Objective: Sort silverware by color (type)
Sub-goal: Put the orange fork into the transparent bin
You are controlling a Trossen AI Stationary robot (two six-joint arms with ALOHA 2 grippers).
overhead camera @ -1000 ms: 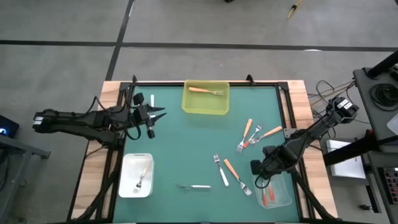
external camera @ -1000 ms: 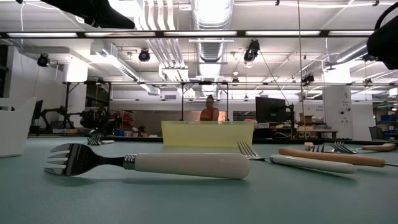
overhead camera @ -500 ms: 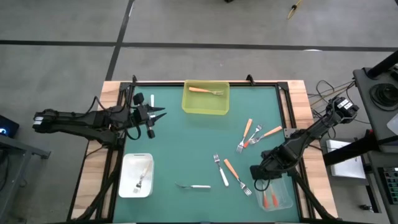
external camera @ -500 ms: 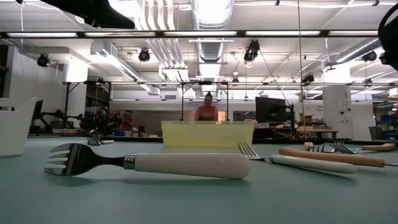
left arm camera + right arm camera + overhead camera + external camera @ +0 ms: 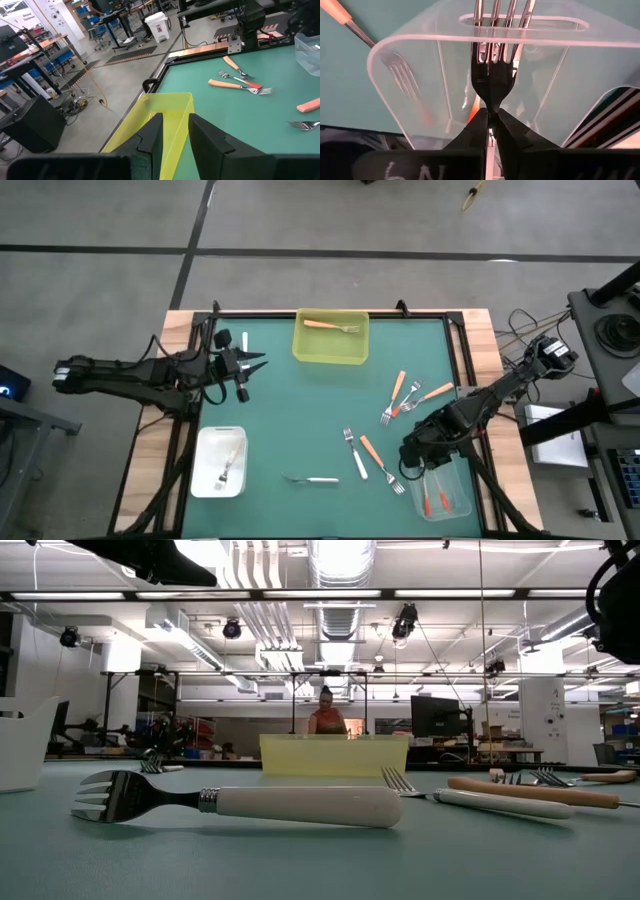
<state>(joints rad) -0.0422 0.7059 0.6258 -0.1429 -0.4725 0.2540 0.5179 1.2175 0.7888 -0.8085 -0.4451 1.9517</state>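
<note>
My right gripper (image 5: 413, 463) (image 5: 490, 114) hovers at the far left corner of the clear bin (image 5: 442, 488) and is shut on a fork (image 5: 492, 60). The fork's tines point away; its red-orange handle shows over the bin. One red-orange fork lies in that bin. Loose forks lie flat on the green mat: a white one (image 5: 312, 479) (image 5: 300, 805), two (image 5: 365, 455) beside my right gripper, and three (image 5: 410, 394) farther back. My left gripper (image 5: 248, 366) (image 5: 175, 137) waits open above the mat's far left. My right gripper pinches the fork's narrow neck (image 5: 490, 100), just behind the head, between its two fingers. The fingers slant down from above and lie along the fork, whose tines (image 5: 495, 25) stick out past them. The fork is not lifted clear above the clear bin's rim.
A yellow bin (image 5: 331, 338) with an orange-handled fork stands at the far middle. A white bin (image 5: 220, 463) with a white fork sits near left. The mat's middle is bare. A person stands in the room far behind the table.
My right gripper has rolled and tipped at the wrist while staying over the clear bin's far left corner, still shut on the fork.
</note>
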